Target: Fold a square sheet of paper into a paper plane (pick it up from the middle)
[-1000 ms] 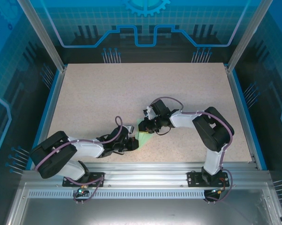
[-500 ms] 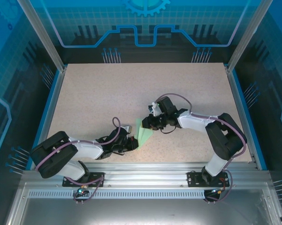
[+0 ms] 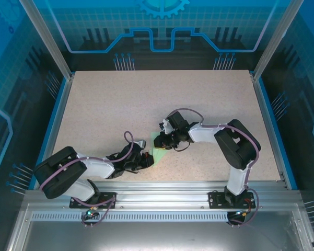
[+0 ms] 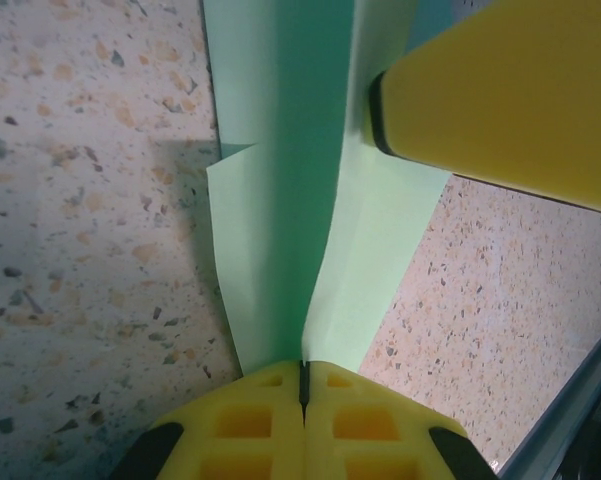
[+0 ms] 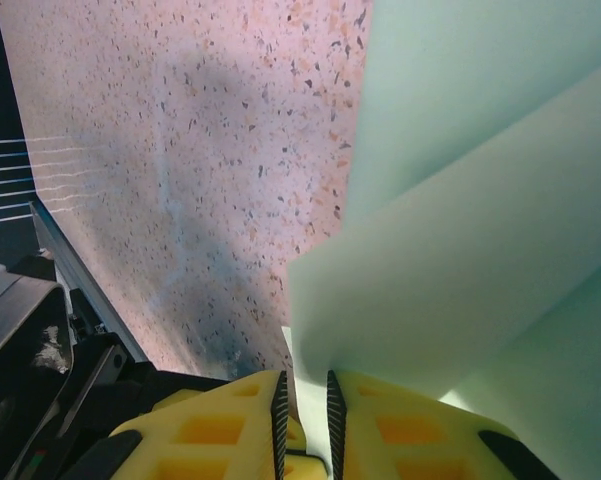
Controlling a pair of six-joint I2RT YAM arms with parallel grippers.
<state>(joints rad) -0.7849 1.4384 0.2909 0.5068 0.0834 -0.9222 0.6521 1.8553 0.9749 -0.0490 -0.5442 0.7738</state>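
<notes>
well, the folding looks past halfway. the green paper (image 3: 159, 148) is no flat square now: it lies low over the bench (image 3: 120, 104) as a narrow, layered shape, between the two arms and a little nearer the front rail than the middle.

the left fingers (image 4: 315, 390) are pressed together on the near end of the paper, right on its centre crease, so the two halves rise from that pinch like a shallow v. one flap on the left side of the crease shows a small stepped edge, where two layers do not quite line up. the right fingers (image 5: 335, 405) are part open, with a small gap between them, and a layer of the paper runs into that gap; i judge them not clamped on that flap. seen from the left wrist, one of them presses on the flap to the right of the crease, near the far end.

done, as far as i can judge: the sheet is off the bench at both hands, the lengthwise crease is made, and at least one set of side folds is in.

left: the wings have to be folded down on both sides and the creases sharpened. whether the nose is already pointed i cannot tell, since the arms hide that end from above.
</notes>
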